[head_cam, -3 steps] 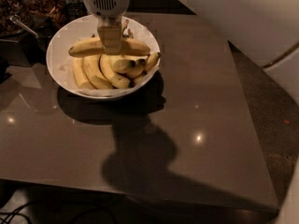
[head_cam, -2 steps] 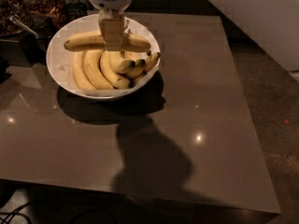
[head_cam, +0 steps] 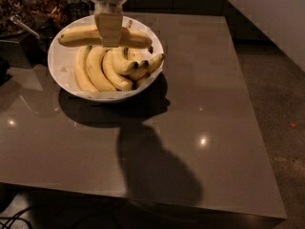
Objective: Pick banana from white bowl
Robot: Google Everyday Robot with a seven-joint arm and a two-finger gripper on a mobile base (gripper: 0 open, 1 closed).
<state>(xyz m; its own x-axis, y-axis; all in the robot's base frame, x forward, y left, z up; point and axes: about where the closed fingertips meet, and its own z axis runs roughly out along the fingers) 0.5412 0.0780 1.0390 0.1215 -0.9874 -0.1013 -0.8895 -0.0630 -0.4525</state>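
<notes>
The white bowl [head_cam: 64,82] stands at the far left of the dark table and holds several short yellow bananas [head_cam: 102,70]. The long banana [head_cam: 76,36] hangs level above the bowl, lifted clear of the other bananas. My gripper [head_cam: 108,30] comes down from the top edge and is shut on the banana's middle, with the ends sticking out left and right.
The glossy dark table [head_cam: 190,128] stretches to the right and front of the bowl. Dark clutter and a container [head_cam: 33,11] sit behind and left of the bowl. The floor [head_cam: 281,104] lies beyond the table's right edge.
The gripper has risen with the long banana in it; the banana has come up off the bunch and now hangs higher over the bowl.
</notes>
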